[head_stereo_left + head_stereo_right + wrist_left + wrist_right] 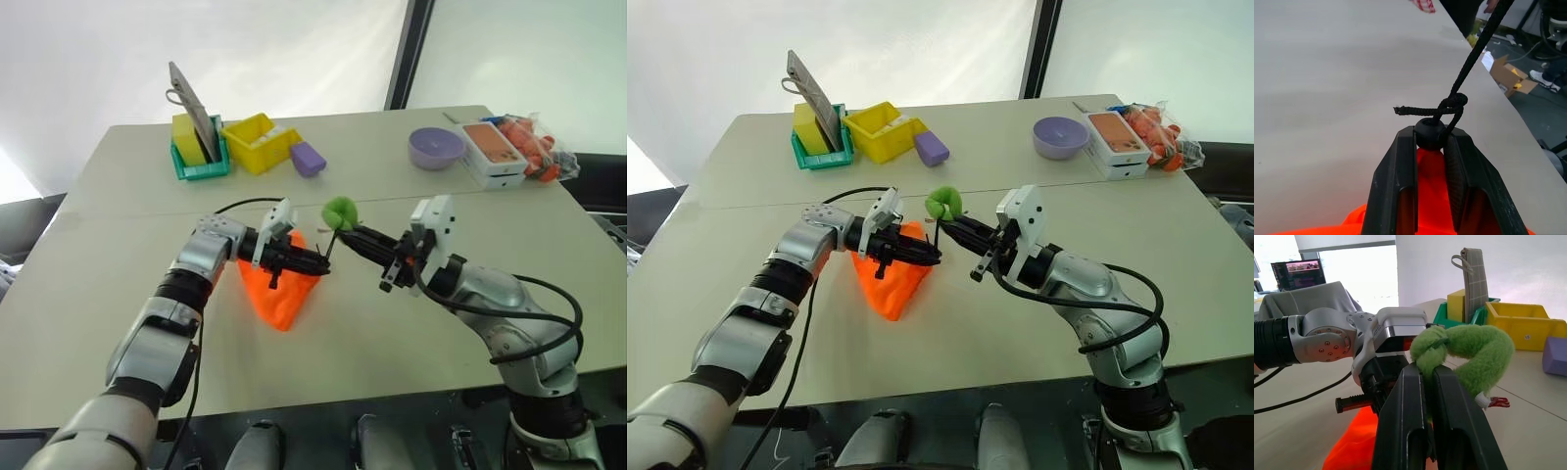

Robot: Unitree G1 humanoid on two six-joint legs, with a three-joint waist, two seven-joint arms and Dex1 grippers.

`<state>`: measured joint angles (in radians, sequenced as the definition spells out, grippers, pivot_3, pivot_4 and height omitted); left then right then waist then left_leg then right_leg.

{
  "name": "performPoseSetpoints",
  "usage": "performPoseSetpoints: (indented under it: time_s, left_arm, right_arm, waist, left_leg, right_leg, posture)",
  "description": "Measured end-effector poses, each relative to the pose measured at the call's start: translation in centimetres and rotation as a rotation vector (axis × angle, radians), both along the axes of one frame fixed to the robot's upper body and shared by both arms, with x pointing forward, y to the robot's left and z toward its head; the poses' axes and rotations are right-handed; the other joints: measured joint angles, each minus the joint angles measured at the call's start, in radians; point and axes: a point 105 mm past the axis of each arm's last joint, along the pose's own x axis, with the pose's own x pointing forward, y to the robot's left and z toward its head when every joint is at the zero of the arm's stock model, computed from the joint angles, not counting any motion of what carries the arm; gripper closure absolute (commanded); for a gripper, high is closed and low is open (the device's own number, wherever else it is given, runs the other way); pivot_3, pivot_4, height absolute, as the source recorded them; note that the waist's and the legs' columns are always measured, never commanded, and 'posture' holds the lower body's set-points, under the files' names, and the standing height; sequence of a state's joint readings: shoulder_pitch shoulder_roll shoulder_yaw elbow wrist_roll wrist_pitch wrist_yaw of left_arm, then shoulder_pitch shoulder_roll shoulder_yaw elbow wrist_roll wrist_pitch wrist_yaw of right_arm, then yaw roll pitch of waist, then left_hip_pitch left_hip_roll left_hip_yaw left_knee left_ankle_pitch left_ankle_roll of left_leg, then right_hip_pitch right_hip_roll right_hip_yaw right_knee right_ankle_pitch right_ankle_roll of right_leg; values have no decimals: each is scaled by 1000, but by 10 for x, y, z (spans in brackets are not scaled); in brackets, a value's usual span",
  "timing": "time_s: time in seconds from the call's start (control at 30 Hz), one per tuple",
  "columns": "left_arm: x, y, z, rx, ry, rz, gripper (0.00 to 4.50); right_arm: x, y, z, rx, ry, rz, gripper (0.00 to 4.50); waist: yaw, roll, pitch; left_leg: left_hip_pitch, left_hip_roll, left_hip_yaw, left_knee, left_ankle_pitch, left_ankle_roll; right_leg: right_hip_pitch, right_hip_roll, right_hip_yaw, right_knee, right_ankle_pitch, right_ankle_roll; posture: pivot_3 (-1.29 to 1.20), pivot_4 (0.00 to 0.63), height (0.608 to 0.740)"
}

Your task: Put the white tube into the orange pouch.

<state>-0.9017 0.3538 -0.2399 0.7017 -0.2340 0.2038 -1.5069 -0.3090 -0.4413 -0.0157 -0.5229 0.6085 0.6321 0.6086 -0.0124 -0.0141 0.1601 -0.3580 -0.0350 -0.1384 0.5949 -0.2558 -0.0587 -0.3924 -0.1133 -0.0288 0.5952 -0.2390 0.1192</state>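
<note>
one orange pouch (on table): left hand pinches cord stopper; right hand clamps green ball.

The orange pouch is mostly hidden behind the fingers of the left gripper, and its lower part runs off the picture edge. The black cord runs away from that gripper and is cut off by the picture's edge. In the right wrist view, the fingers of the right gripper cover the lower part of the green ball, and the cord below it cannot be seen there. A small red and white thing just past the ball is too small to tell. The clear bag far beyond the right gripper is partly hidden behind a box.
</note>
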Motion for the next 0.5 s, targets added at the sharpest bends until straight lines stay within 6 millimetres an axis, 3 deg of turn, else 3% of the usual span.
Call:
performPoseSetpoints:
  time_s: [0.17, 0.3, 0.37, 0.5]
  left_arm:
    - [-3, 6, -2, 23, -34, -2, 4261]
    - [-8, 22, -11, 77, -64, 10, 4261]
    - [-14, 26, -17, 113, -87, 1, 4261]
    - [-20, 31, -21, 162, -140, -10, 4261]
  right_arm:
    - [9, -8, -1, -22, -26, -72, 4500]
    - [40, -36, -19, -116, -20, -295, 4500]
    - [60, -61, -34, -186, 5, -453, 4500]
    - [74, -76, -44, -209, 22, -571, 4500]
  waist:
    - [-3, 0, 0]
    - [-2, 0, 0]
    - [0, 0, 0]
    - [0, 1, 0]
  left_leg:
    - [1, 0, 0, 0, 0, 0]
    - [1, 0, 0, 0, 0, 0]
    - [1, 0, 0, 0, 0, 0]
    - [0, 0, 0, 0, 0, 0]
  right_leg:
    - [0, 0, 0, 0, 0, 0]
    - [0, 0, 0, 1, 0, 0]
    - [0, 0, 0, 1, 0, -1]
    - [0, 0, 1, 1, 2, -4]
  posture:
    - [0, 150, 740]
    - [0, 150, 740]
    - [0, 150, 740]
    - [0, 150, 740]
